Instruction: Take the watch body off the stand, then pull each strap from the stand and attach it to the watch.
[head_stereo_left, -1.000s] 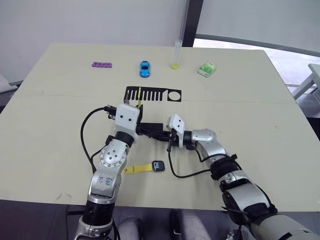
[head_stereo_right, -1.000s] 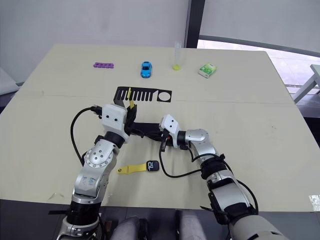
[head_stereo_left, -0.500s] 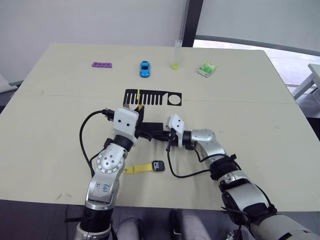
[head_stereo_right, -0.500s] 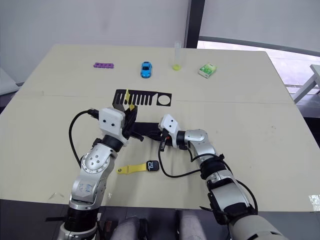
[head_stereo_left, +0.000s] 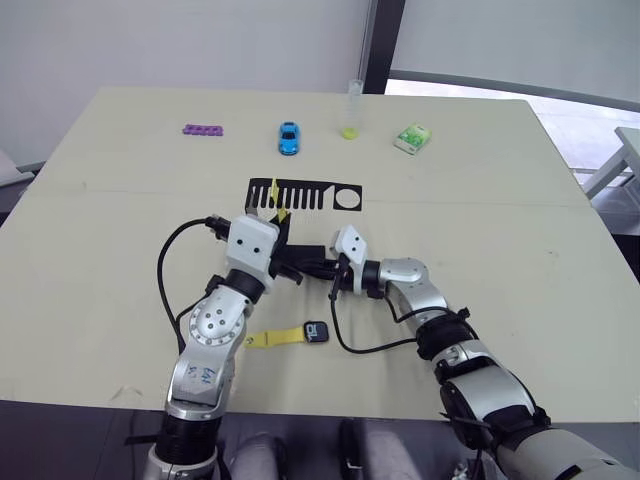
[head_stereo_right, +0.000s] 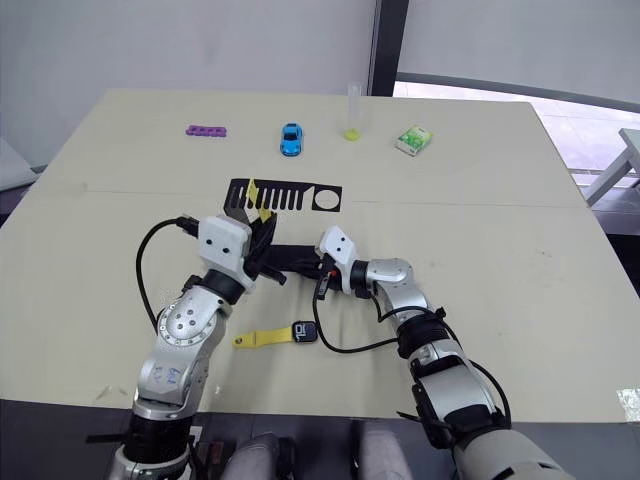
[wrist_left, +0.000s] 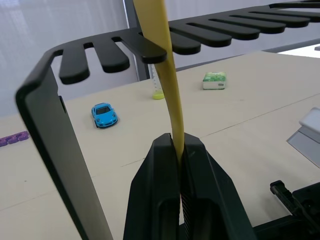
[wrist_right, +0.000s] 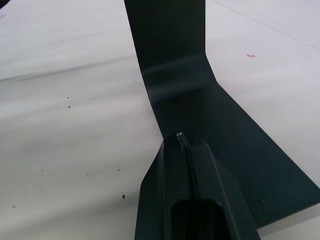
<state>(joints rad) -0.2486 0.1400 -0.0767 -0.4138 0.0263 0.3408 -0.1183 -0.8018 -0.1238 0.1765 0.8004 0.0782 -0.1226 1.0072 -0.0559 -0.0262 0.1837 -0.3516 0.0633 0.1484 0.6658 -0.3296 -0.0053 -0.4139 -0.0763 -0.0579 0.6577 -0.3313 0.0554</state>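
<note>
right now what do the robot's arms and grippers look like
Both arms are silver-grey metal with round joints and black cuffs, each ending in a white boxy wrist block. A black cable loops beside each. The left gripper and right gripper have black, tapering fingers.

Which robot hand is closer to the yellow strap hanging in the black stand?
Left. The left gripper is shut on the hanging strap. The right gripper is lower down, pressed shut on the stand foot.
</note>
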